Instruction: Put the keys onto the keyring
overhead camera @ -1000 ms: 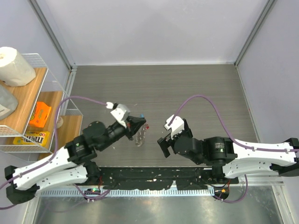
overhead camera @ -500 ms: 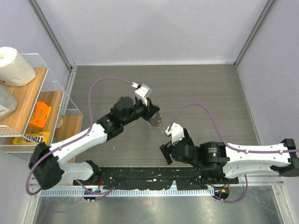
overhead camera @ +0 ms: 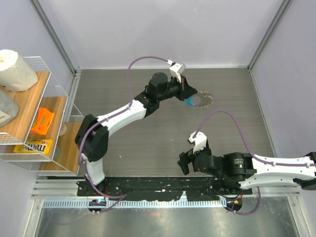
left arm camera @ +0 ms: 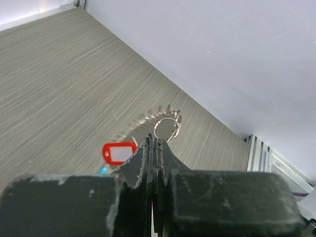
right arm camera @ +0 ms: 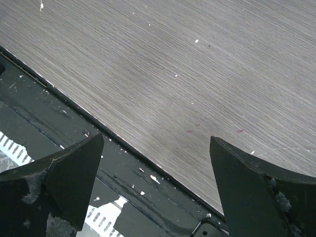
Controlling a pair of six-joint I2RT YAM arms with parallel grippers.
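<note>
Keyring (overhead camera: 203, 99) at the far middle of the table (overhead camera: 237, 128), its silvery ball chain fanning out from the tips of the left gripper (overhead camera: 191, 95); that gripper's jaws are pressed flat together on the chain, no gap showing in the wrist view; the light-blue tag (overhead camera: 190, 102) shows just near of the fingertips. Left of the chain in the wrist view is the red key (left arm camera: 118, 152) tag — whether it is threaded on the loop or only beside it I cannot tell. The left arm reaches far and to the right of its base; the right gripper (overhead camera: 184, 162) sits at the near side, well apart from the keyring, jaws spread wide over bare wood-grain table and the black rail (right arm camera: 123, 182) — holding nothing.
</note>
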